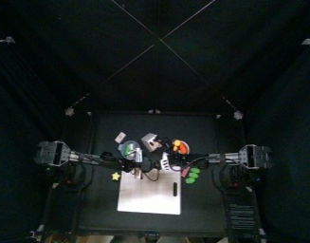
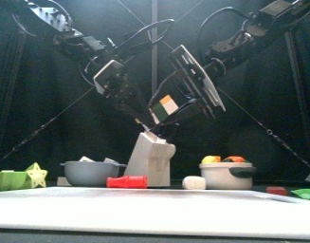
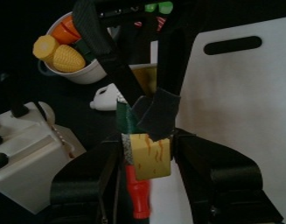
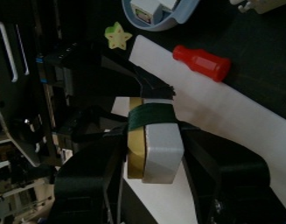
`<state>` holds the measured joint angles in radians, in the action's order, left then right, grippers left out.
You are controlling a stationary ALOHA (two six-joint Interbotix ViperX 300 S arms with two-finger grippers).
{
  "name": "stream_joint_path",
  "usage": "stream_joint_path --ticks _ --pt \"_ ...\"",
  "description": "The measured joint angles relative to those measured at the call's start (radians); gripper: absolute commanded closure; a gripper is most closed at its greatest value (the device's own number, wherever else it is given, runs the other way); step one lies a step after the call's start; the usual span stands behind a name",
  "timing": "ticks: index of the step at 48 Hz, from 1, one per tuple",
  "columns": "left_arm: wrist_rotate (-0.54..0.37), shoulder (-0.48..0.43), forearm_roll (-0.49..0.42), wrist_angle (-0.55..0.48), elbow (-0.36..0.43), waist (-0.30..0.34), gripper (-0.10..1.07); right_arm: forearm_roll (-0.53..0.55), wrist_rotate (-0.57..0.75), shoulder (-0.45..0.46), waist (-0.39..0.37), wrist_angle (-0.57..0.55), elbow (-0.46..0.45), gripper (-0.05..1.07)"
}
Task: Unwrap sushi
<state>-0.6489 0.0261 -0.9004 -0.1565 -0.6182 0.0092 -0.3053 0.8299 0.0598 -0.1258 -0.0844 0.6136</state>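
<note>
Held in mid-air above the counter (image 2: 155,201), the wrapped sushi (image 2: 169,103) is pinched by both the left claw (image 3: 145,150) and right claw (image 4: 151,140), so its wrapper can be pulled off

Black curtains (image 1: 44,85) enclose a small black table (image 1: 106,214), dimly lit from above.

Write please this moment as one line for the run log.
phase: unwrapping in air | left gripper: shut on sushi | right gripper: shut on sushi | height: above white board | wrap: still on
</note>
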Motion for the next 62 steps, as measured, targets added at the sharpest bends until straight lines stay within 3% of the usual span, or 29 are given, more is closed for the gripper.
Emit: stream_joint_path --ticks 47,62 --pt "0.002 0.002 0.017 -0.003 -0.063 0.005 0.39 -0.015 -0.003 0.109 0.017 -0.072 0.044 0.34" --pt "0.002 0.038 0.018 -0.006 -0.094 0.006 0.39 -0.015 -0.002 0.123 0.031 -0.074 0.063 0.34"
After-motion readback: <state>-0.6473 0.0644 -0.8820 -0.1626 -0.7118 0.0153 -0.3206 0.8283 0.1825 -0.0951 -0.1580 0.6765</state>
